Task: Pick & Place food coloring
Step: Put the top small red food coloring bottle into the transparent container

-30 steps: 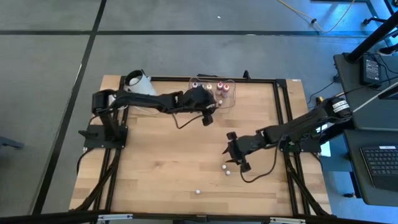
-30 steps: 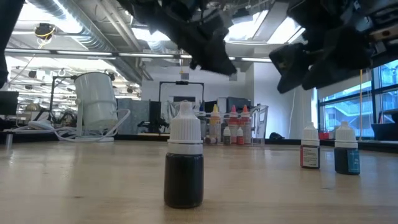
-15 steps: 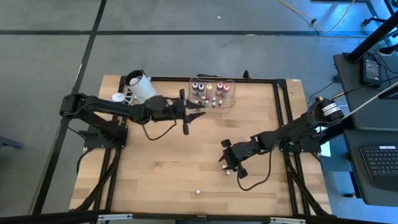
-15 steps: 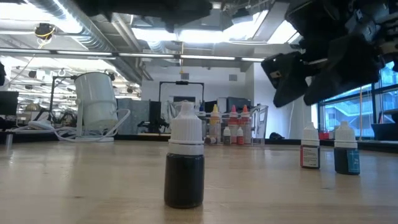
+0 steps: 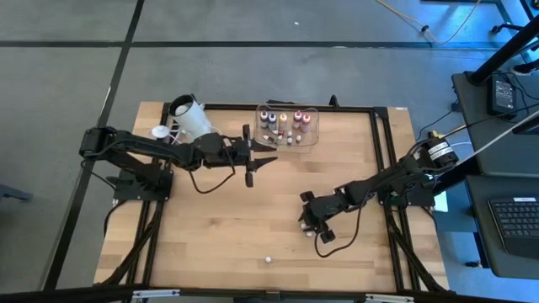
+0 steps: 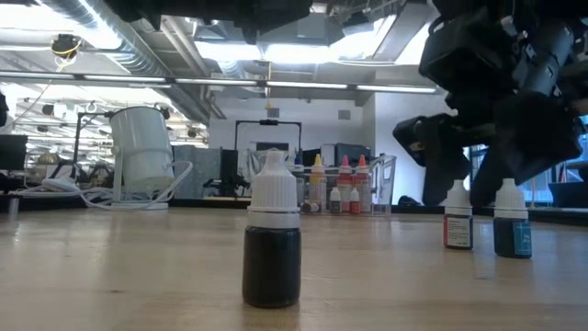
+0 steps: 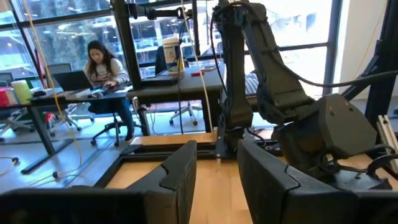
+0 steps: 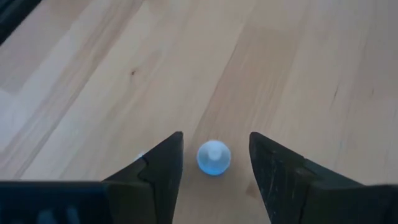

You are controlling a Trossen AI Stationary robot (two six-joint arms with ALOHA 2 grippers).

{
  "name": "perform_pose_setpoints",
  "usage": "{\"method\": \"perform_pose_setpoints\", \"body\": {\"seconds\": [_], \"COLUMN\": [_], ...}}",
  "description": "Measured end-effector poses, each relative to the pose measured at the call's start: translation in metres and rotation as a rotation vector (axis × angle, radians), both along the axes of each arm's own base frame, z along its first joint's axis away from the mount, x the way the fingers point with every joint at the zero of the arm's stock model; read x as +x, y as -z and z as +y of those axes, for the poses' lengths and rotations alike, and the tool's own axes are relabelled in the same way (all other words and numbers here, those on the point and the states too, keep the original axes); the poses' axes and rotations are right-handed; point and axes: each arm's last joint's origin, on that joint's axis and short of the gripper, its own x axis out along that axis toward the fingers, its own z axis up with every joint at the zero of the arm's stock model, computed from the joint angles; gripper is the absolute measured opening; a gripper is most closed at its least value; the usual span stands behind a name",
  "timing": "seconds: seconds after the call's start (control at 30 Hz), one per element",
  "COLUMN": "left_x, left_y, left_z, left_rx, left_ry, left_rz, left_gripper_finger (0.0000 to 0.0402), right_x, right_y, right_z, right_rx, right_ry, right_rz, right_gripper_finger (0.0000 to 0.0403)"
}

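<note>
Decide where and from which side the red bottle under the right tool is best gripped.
Grip the red bottle from straight above, across its round sides below the cap. It stands upright, and the right tool is open, one finger either side of it.

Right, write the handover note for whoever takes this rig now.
Right gripper: jaws open, lowered straddling the red bottle on the table's right half, nothing held yet.
Left gripper: jaws open, empty, just in front of the clear tub.
Done: several bottles stand in the tub.
Left: blue bottle, the red bottle beside it, and the dark bottle alone near the front edge.
</note>
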Motion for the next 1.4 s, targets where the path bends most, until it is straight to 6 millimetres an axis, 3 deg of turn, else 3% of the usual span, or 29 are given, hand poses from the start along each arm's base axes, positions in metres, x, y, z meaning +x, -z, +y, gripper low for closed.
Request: {"method": "perform_pose_setpoints", "body": {"seconds": [0.17,0.67,1.0,1.23,1.4], "left_x": [0.0,0.0,0.0,0.0,0.0], "left_y": [0.0,0.0,0.001,0.001,0.001], "left_z": [0.0,0.0,0.0,0.0,0.0], "left_rx": [0.0,0.001,0.026,0.026,0.025], "left_ry": [0.0,-0.001,-0.003,-0.003,-0.003], "left_rz": [-0.002,-0.001,0.009,0.016,0.016], "left_gripper_finger": [0.0113,0.0113,0.0112,0.0115,0.0113], "right_x": [-0.002,-0.002,-0.001,-0.009,-0.013], "right_y": [0.001,0.0,-0.007,-0.043,-0.094], "right_z": [-0.001,-0.001,-0.003,-0.029,-0.069], "right_rx": [0.002,-0.008,0.0,-0.039,-0.192], "right_ry": [0.015,-0.002,0.003,0.072,0.36], "right_rz": [0.033,0.019,-0.012,-0.082,-0.191], "right_gripper_finger": [0.0175,0.0065,0.0058,0.0058,0.0058]}}
